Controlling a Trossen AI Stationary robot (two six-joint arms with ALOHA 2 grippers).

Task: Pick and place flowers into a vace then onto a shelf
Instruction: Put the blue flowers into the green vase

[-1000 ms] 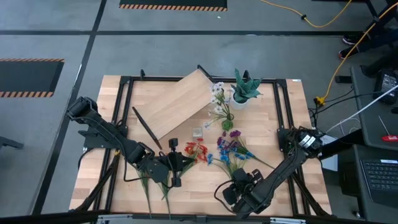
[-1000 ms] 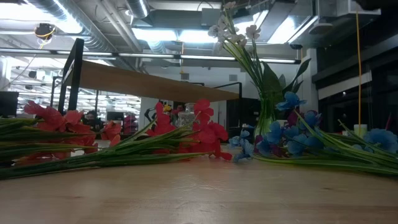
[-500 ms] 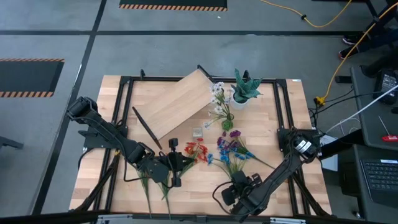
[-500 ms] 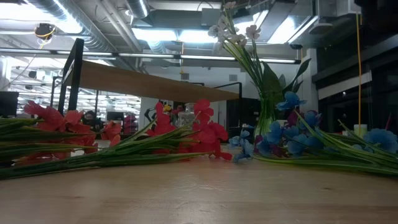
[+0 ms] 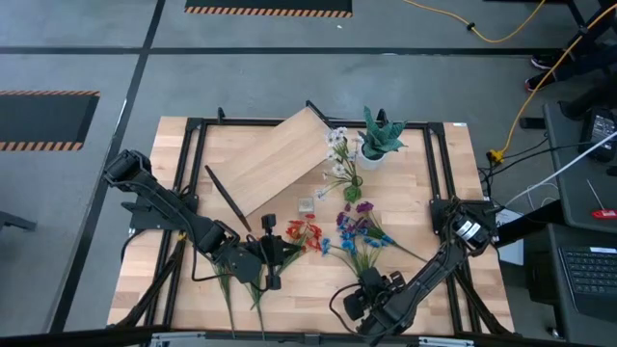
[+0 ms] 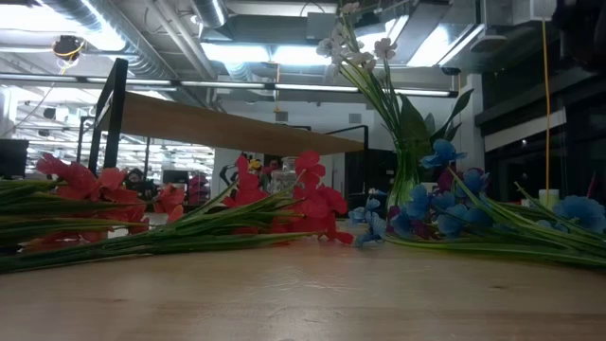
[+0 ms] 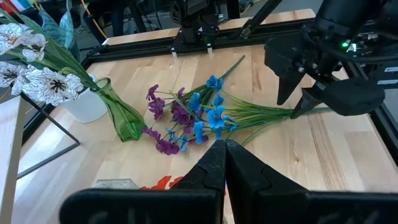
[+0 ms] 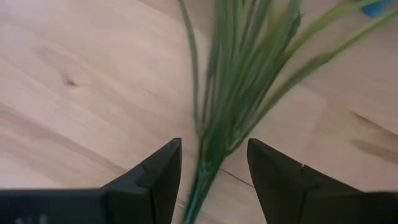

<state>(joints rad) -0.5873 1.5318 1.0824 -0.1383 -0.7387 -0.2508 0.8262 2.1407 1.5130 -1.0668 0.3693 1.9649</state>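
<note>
Right gripper [image 8: 211,171] is seen low over the near edge of the table [image 5: 434,193], fingers [image 8: 155,177] spread apart, nothing clamped. The gathered stem ends of the blue and purple flowers [image 8: 239,87] are seen passing straight between the two fingers in the right wrist view; whether the stems are touched by either finger cannot be told.

The long axis of this bunch runs directly away from the gripper, stems near, blooms [image 5: 357,231] far, toward the middle of the table. The bunch is lying flat on the wood. The stem bundle is judged to be lined up for a closing grasp, with the fingers set across the stems rather than along them.

Further out, the glass vase [image 5: 349,185], already holding white flowers [image 5: 337,145], stands beyond the blooms, beside the potted plant [image 5: 378,140] and the shelf [image 5: 275,159].

Left gripper [image 7: 222,163] is clenched shut and empty, by the red flowers [image 5: 304,234]. The right arm is clearly nearer the blue bunch.
</note>
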